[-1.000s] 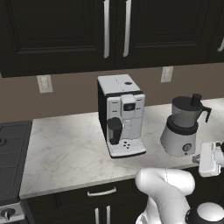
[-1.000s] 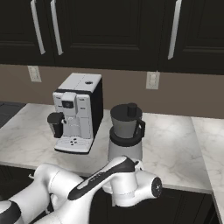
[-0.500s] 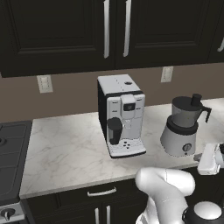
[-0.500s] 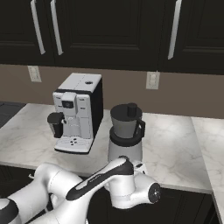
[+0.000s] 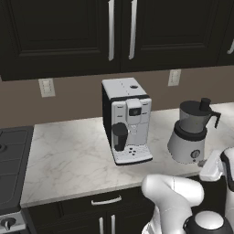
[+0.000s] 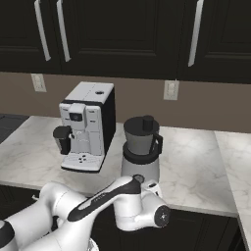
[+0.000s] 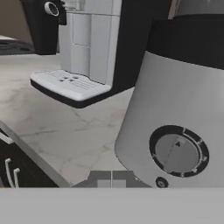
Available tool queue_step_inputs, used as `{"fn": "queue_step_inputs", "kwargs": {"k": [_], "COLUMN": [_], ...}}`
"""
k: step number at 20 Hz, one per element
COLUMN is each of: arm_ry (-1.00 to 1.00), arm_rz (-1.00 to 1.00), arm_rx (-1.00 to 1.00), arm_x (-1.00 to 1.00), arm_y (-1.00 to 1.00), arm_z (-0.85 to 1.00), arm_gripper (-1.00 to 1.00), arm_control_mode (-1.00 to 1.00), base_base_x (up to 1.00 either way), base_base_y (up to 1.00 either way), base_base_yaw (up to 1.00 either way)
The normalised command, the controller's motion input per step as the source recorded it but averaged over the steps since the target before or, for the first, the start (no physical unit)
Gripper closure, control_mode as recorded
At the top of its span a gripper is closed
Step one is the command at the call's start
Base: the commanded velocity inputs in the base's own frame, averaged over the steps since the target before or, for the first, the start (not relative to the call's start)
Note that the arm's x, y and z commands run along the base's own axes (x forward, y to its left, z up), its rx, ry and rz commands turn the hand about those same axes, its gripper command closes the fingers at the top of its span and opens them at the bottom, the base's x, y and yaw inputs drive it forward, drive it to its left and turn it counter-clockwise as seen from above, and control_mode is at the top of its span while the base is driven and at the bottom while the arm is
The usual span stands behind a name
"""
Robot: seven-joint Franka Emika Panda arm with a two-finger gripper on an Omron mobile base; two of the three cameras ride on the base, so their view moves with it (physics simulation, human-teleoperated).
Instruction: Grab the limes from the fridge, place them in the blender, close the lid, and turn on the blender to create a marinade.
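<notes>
The blender [image 5: 191, 137] stands on the counter right of the coffee machine, and its black lid [image 5: 201, 106] sits on the dark jar. The same blender [image 6: 141, 149] shows in the right base view with the lid [image 6: 144, 122] on top. My gripper [image 7: 112, 178] is shut with nothing in it, low in front of the blender's grey base, just left of the round knob [image 7: 178, 152]. From the base cameras the gripper [image 5: 205, 165] [image 6: 148, 186] hangs at the counter's front edge by that base. The limes and the fridge are out of view.
A boxy white coffee machine [image 5: 128, 119] stands left of the blender, its drip tray [image 7: 70, 85] close by in the hand view. The marble counter [image 5: 68, 155] has free room to the left. A stove [image 5: 11, 160] lies at far left. Dark cabinets hang above.
My hand has edged slightly nearer the blender's base and the elbow has shifted a little left. The gripper stays shut. Blender and coffee machine have not moved.
</notes>
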Motion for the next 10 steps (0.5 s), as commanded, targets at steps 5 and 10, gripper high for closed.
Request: {"fn": "queue_step_inputs", "kwargs": {"k": [5,10], "arm_ry": [0.0,0.0], "arm_rz": [0.0,0.0], "arm_rx": [0.03,0.04], "arm_x": [0.2,0.13], "arm_y": [0.0,0.0], "arm_z": [-0.13,-0.12], "arm_gripper": [1.0,1.0], "arm_control_mode": [-1.0,-1.0], "base_base_x": [0.0,0.0], "base_base_y": [0.0,0.0], "base_base_yaw": [0.0,0.0]}}
